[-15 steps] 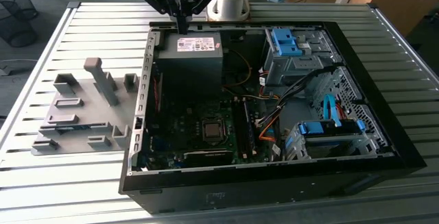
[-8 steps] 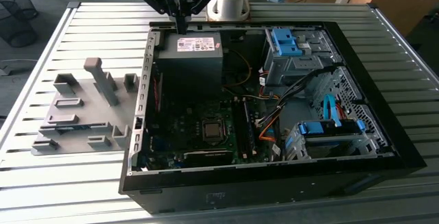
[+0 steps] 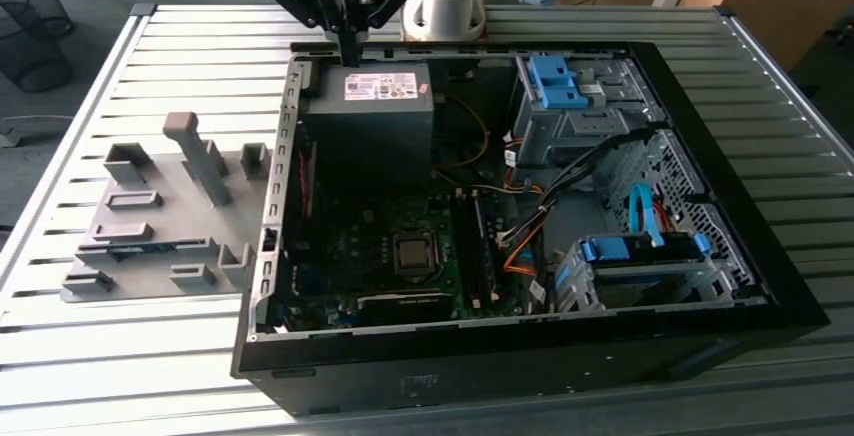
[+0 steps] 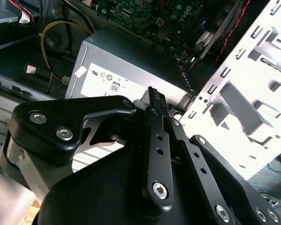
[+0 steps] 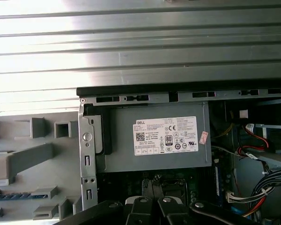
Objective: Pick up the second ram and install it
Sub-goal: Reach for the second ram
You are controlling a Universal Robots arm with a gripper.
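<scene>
While my tool hangs pressed together and empty over the power supply, the second ram lies well apart in the grey fixture on the tabletop. Crossing low, I judge, could snag the case wall; arriving unspread would strike the stick. The second wrist view shows my fingertips meeting; the first wrist view shows the second ram bedded in the fixture.

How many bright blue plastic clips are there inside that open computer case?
2. One bright blue plastic clip tops the upper drive cage; the other sits on the lower drive cage, toward the exterior view's right. Others may be hidden.
</scene>
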